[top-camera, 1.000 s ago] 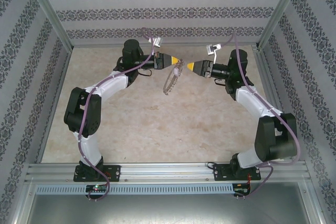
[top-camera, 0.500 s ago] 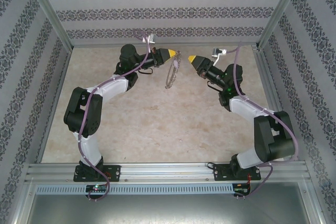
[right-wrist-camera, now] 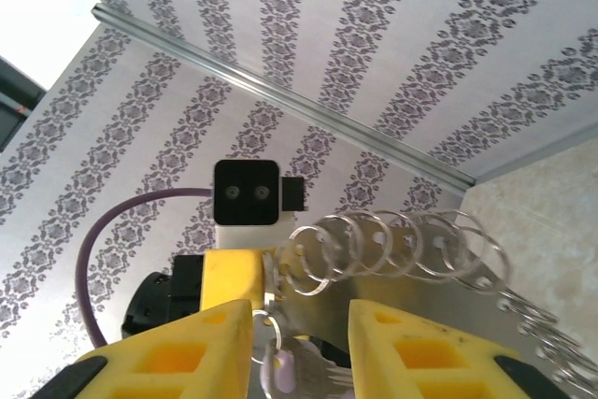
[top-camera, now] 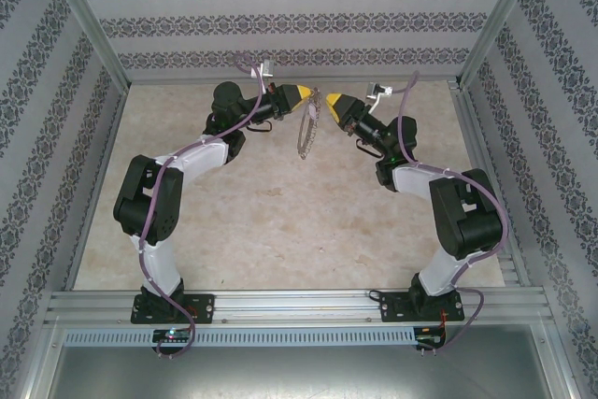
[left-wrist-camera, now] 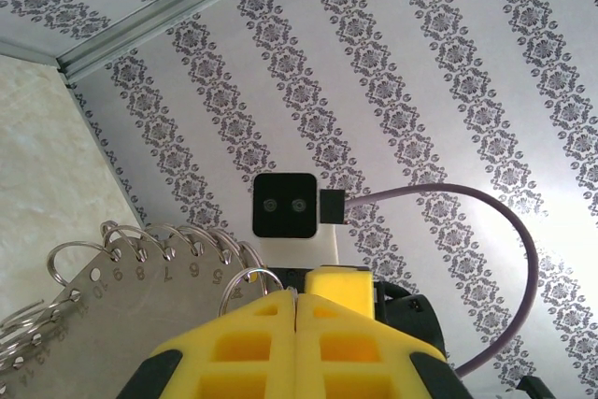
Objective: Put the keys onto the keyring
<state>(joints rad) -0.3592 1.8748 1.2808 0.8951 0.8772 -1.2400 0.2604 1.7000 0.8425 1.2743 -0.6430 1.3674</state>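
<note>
The right pincer [top-camera: 329, 100] has swung in, fingers spread, beside the keyring [top-camera: 306, 131] pinched in the left pincer [top-camera: 308, 92].

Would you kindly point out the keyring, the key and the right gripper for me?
keyring [left-wrist-camera: 131, 324]: left wrist view, on its flat numbered plate.
key [right-wrist-camera: 279, 371]: right wrist view, on its pale flat body.
right gripper [right-wrist-camera: 301, 320]: right wrist view, midway between its yellow fingertips.

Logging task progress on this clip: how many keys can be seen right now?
1. A pale key sits low between the right gripper's open jaws, beside the keyring, in the right wrist view. Others may be hidden among the loops.
</note>
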